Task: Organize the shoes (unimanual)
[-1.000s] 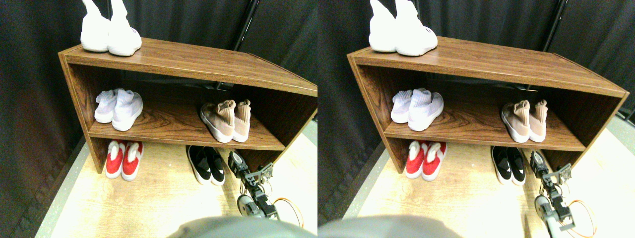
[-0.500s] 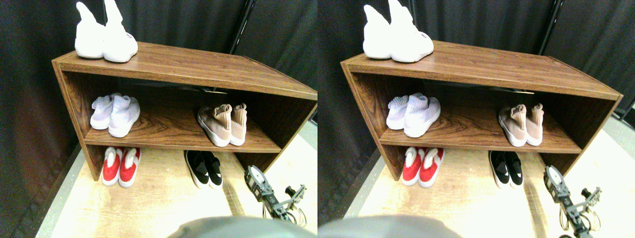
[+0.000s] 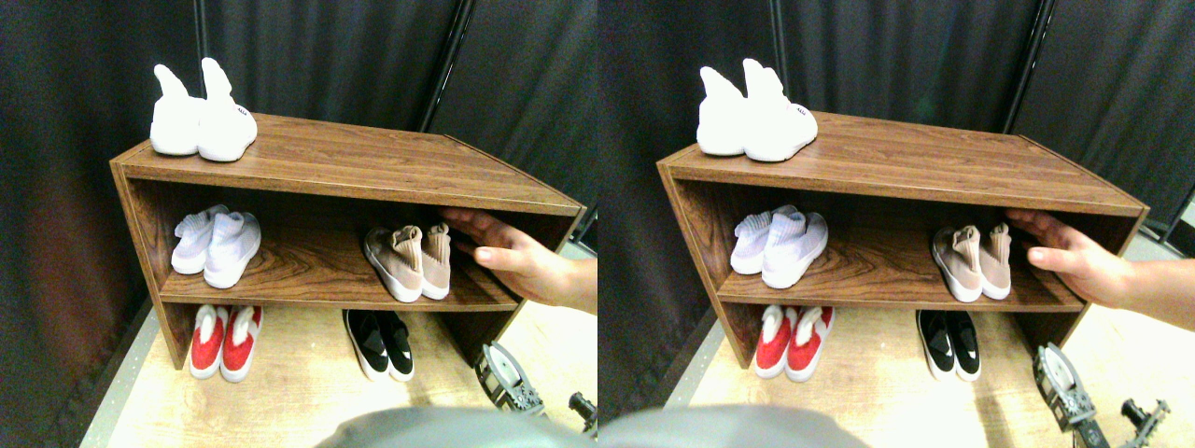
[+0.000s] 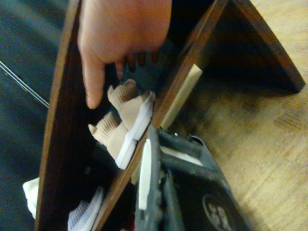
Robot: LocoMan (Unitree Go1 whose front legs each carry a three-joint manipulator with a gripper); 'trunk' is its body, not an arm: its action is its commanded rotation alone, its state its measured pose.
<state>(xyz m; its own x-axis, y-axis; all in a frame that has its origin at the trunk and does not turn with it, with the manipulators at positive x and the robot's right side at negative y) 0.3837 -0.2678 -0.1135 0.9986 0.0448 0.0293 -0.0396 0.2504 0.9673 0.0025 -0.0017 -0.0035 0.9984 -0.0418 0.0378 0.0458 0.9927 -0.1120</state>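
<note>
Right end effector (image 3: 523,392) sits at the stereo frame's lower right edge, jaw state unclear; beige shoes (image 3: 408,261) rest mid-frame on the shelf (image 3: 308,271), black shoes (image 3: 381,343) below on the floor. Wrist frame: a person's hand (image 4: 120,38) at upper centre hovers just above the beige shoes (image 4: 125,122).

A person's hand (image 3: 518,261) reaches onto the middle shelf (image 3: 308,271) from 3 o'clock, just beside the beige shoes (image 3: 409,261). The black shoes (image 3: 381,343) sit on the floor below.
</note>
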